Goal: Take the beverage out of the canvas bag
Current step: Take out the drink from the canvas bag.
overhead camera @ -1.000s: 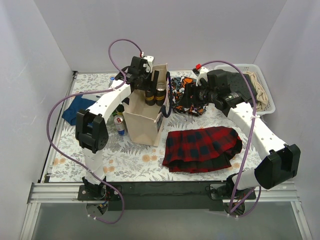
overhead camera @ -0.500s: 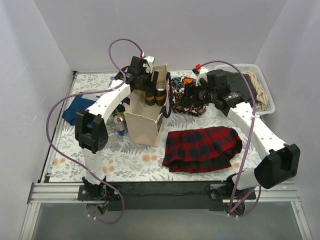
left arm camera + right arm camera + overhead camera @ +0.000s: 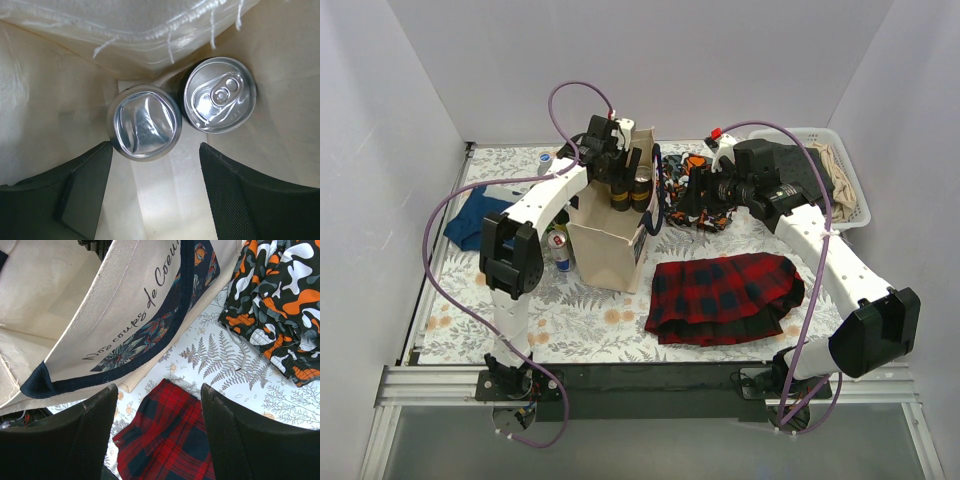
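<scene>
The cream canvas bag point(image 3: 605, 245) stands upright left of centre, its mouth open. Two beverage cans stand side by side inside it: one with a dented silver top point(image 3: 147, 122), one with a pull tab point(image 3: 220, 95); their dark bodies show from above point(image 3: 630, 192). My left gripper point(image 3: 155, 200) is lowered into the bag's mouth point(image 3: 618, 168), open, with both cans just beyond its fingertips and only the bag floor between them. My right gripper point(image 3: 157, 440) is open beside the bag's right wall point(image 3: 125, 305), near the navy strap point(image 3: 182, 295), holding nothing.
A red plaid cloth point(image 3: 725, 295) lies right of the bag, an orange camouflage cloth point(image 3: 705, 195) behind it. A blue cloth point(image 3: 470, 220) and a blue-silver can point(image 3: 561, 255) sit left of the bag. A white basket point(image 3: 855, 215) of clothes stands at the back right.
My left arm has shifted slightly to the right over the bag and its jaws have narrowed a little. The right arm has not moved.
</scene>
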You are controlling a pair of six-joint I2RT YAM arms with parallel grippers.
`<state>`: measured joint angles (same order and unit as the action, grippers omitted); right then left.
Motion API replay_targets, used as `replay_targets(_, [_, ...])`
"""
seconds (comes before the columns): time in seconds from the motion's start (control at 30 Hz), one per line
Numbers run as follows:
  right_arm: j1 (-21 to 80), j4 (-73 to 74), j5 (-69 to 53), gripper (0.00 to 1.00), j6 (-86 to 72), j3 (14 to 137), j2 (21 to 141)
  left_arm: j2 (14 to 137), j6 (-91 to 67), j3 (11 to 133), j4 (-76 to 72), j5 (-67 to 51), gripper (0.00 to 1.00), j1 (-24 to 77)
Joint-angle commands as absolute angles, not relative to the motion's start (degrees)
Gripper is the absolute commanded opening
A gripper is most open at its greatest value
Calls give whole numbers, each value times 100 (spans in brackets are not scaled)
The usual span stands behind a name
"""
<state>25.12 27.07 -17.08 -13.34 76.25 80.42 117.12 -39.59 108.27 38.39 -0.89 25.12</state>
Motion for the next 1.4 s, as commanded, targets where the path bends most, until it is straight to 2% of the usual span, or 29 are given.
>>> replay_targets(0.0, [2487, 2698, -1775, 73, -1310, 7752, 8077, 11760, -3841, 11100, 3815, -167, 68, 2479])
replay_targets(0.27, [2487, 2707, -1802, 73, -1292, 7778, 8130, 11742, -3867, 10890, 3375, 97, 68, 2478])
replay_targets(0.63, [2487, 2698, -1793, 73, -1274, 7770, 8165, 11847, -3903, 10802, 3199, 316, 75, 2479])
replay_targets(1.13, [2479, 2698, -1811, 73, -1266, 7805, 8253, 12024, -3937, 10714, 2892, 246, 74, 2479])
replay_targets(1.23, [2479, 2698, -1793, 73, -1274, 7805, 8262, 11988, -3929, 10705, 2874, 237, 65, 2487])
replay_targets(1.37, [2479, 2698, -1819, 73, -1274, 7805, 8279, 11831, -3929, 10504, 2804, 272, 39, 2513])
